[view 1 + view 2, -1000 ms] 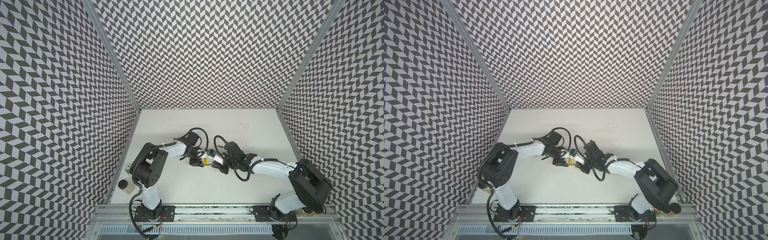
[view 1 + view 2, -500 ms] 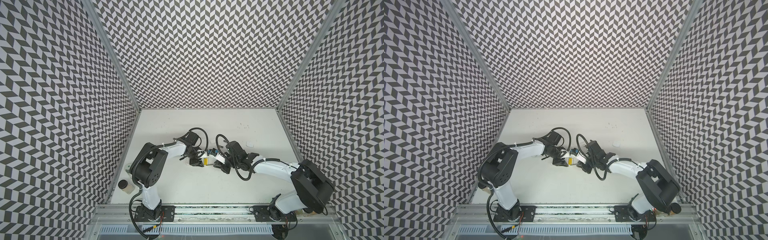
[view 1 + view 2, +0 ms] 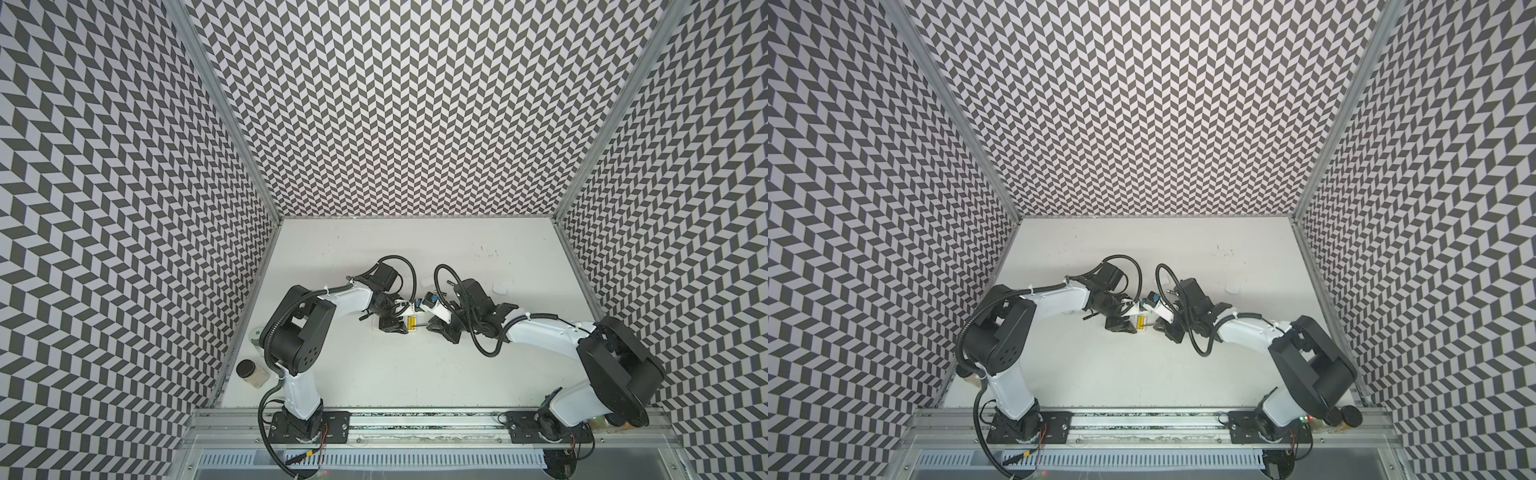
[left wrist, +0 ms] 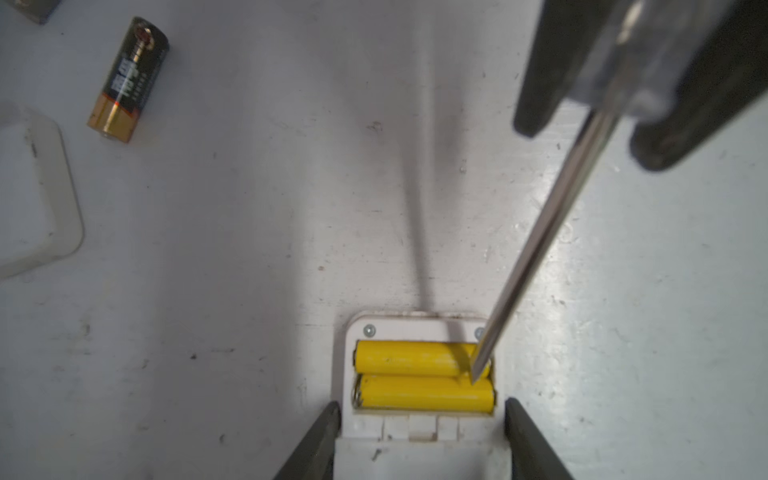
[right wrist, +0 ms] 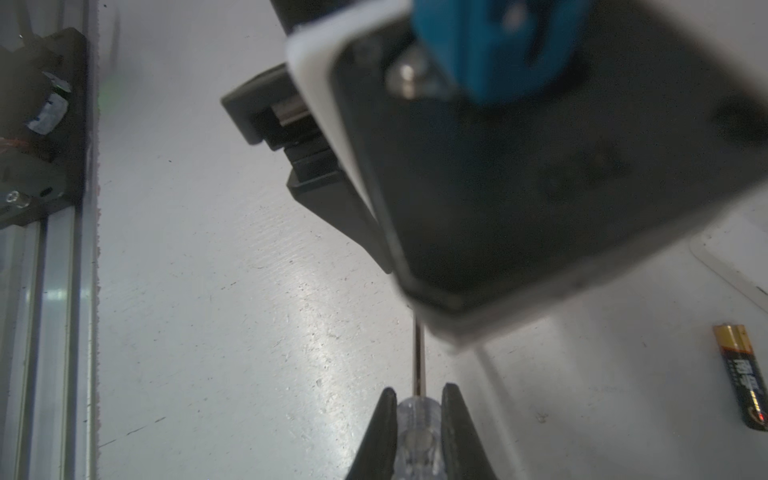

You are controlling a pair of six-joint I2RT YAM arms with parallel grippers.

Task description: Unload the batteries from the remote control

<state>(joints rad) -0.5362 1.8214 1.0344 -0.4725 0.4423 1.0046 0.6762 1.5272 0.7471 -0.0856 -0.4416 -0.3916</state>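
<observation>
Batteries (image 4: 424,395): two yellow ones lie side by side in the remote (image 4: 419,446), just ahead of the left gripper (image 4: 422,409), whose jaws clamp the remote's sides; their long axes run jaw to jaw. From beyond, the right gripper (image 5: 419,399), closed on the screwdriver (image 4: 540,249), holds its tip between them at one end. A black battery (image 4: 129,79) lies loose farther off.

Reaches from both front corners to the middle of the bench (image 3: 407,374). Clamps remote control (image 4: 422,457) in left gripper (image 4: 420,405), apparently firmly; pinches screwdriver (image 5: 417,357) in right gripper (image 5: 419,395).
</observation>
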